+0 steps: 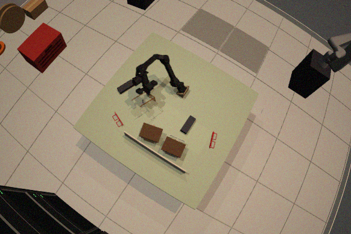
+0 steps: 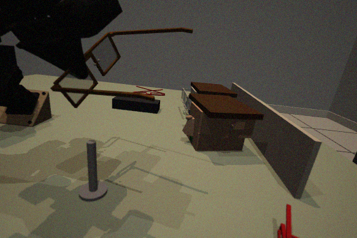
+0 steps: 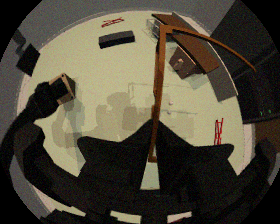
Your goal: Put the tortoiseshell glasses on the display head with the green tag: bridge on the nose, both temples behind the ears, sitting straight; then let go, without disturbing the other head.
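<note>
In hand [image 1: 148, 94] [image 2: 84, 75] [image 3: 153, 123]: tort. glasses [image 1: 152, 98] [image 2: 88, 56] [image 3: 159, 85], tilted, off table.

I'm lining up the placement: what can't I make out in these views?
- Far head's tag: exterior, behind the near head.
- Contact on the tortoiseshell glasses' bridge: exterior, covered by the hand.
- Lower part of the nearest red glasses: exterior, cut by the bottom edge.

Claw [image 1: 148, 94] [image 2: 84, 76] [image 3: 153, 123] shut, tilted, arm [image 1: 161, 56] bent
</note>
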You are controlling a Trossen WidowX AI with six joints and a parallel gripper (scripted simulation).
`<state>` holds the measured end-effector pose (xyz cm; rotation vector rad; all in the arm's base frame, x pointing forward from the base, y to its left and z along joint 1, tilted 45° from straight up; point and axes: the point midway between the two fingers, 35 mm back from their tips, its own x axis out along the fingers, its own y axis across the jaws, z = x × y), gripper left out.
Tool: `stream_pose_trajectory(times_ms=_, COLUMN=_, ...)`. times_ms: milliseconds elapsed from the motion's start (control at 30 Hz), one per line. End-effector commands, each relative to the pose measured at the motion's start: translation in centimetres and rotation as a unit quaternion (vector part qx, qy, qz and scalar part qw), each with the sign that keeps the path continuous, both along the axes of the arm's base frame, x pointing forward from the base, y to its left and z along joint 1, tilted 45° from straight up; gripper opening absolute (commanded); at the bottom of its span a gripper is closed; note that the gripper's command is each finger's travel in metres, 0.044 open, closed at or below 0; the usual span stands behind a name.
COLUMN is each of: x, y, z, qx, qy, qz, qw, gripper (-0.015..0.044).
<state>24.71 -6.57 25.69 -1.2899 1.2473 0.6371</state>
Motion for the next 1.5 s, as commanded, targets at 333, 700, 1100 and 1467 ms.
stream_pose_trajectory(times_ms=333, x=-2.4, y=-1.1, z=3.5, qx=-0.064, qy=-0.02, qz=0.179, qw=0.982, gripper=0.0)
stream_pose_trajectory(times_ms=700, x=-4.6, y=-1.6, z=5.9, qx=-0.142, qy=-0.023, qz=0.31, qw=0.94, gripper=0.0)
stream_pose_trajectory(times_ms=1100, x=-6.9, y=-1.6, z=8.2, qx=-0.237, qy=-0.013, qz=0.427, qw=0.872, gripper=0.0)
stream_pose_trajectory(times_ms=1467, x=-6.6, y=-1.8, z=7.6, qx=-0.223, qy=-0.008, qz=0.417, qw=0.881, gripper=0.0)
